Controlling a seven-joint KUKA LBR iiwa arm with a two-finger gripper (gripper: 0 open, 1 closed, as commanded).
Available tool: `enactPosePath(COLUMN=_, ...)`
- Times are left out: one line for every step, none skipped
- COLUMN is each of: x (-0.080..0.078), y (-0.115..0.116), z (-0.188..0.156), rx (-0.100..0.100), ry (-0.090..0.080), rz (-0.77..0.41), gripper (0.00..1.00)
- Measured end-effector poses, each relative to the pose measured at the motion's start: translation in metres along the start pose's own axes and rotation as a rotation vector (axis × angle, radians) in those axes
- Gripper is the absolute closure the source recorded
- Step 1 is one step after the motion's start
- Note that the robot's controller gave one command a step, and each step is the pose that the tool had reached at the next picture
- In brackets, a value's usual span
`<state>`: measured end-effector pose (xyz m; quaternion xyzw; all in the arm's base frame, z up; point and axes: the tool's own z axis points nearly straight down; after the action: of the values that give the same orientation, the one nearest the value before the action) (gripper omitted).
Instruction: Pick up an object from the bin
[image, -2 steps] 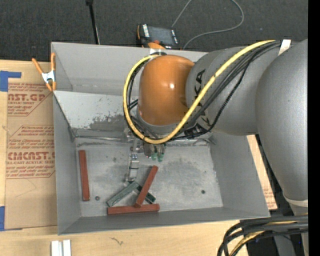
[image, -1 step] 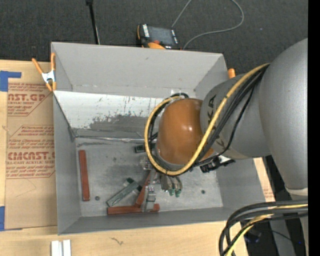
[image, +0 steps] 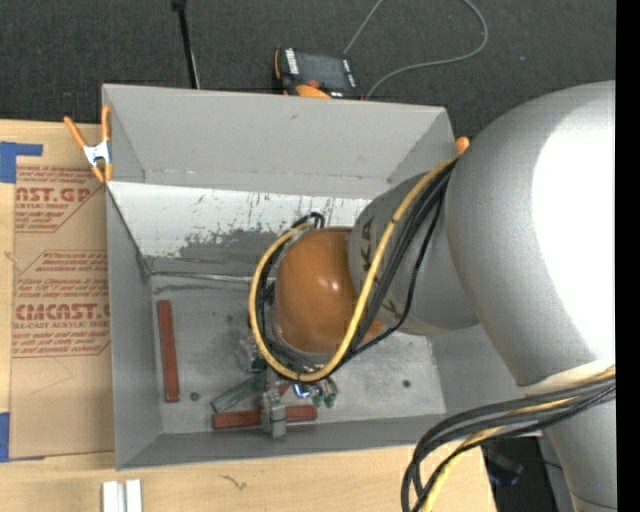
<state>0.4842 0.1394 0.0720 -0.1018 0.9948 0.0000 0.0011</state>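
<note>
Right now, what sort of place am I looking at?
Probably a robotics lab or test cell: a large grey robot arm trailing cables reaches into a scuffed grey metal bin holding loose things, like a reddish-brown bar.

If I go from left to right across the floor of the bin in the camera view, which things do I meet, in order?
red-brown bar along the left wall → red-brown bar lying crosswise near the front wall → orange wrist cover of the arm
</note>
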Motion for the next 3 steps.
enactPosePath(x=-0.002, y=0.001, z=-0.003, rx=-0.003, ry=-0.004, rz=0.0, gripper=1.0)
enactPosePath(x=-0.016, y=0.016, z=-0.13, rx=-0.003, ry=-0.007, rz=0.08, gripper=1.0)
enactPosePath(x=-0.014, y=0.015, z=-0.126, rx=-0.001, ry=0.001, rz=0.08, gripper=0.0)
